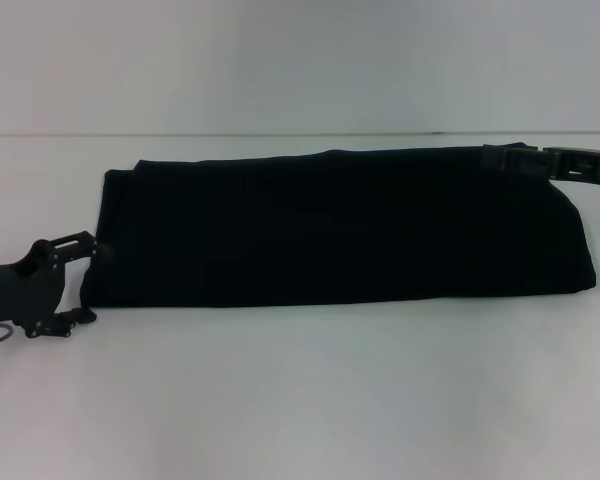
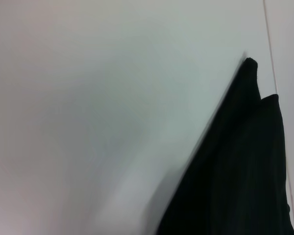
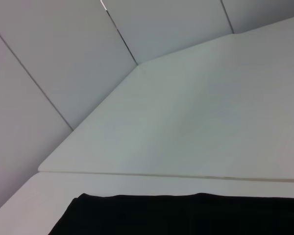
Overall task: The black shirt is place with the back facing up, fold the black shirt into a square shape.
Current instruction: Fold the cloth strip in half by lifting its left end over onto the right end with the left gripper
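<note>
Surface: white desk (image 1: 300,400) with a seam across the top of the head view.
Shirt: black shirt (image 1: 340,225) lies flat on the desk as a long folded band, spanning the middle of the head view from left to right; in the left wrist view (image 2: 245,171) it fills the lower right, in the right wrist view (image 3: 186,215) the bottom edge.
Writing on shirt: none shows on the upward side.
Left hand: left hand (image 1: 80,275) at the lower left, at the shirt's left end, fingers spread wide, upper finger touching the cloth edge.
Right hand: right hand (image 1: 515,158) at the upper right, at the shirt's far right corner; grip cannot be told.
Label: small white tag on the right arm, unreadable.
</note>
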Controlling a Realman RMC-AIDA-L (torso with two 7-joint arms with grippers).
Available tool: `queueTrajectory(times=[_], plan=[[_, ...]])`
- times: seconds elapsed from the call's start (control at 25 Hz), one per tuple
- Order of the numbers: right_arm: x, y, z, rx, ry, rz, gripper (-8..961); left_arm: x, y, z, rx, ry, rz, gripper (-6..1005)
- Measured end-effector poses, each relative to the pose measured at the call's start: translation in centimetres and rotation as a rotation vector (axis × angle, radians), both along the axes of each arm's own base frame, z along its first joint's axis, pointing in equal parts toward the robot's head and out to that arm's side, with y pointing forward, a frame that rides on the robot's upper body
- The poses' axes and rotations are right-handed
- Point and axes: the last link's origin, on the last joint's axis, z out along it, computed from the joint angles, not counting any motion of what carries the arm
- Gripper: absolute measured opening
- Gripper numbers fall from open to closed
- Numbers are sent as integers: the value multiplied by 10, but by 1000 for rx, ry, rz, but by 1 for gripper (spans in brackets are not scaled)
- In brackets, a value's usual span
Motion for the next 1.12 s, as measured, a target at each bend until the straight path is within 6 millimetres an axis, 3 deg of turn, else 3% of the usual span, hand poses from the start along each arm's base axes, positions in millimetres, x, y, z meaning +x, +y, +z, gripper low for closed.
queueTrajectory(times=[1.12], plan=[[-1, 1, 1, 4, 3, 0, 795, -1, 2, 1, 4, 23, -7, 937]])
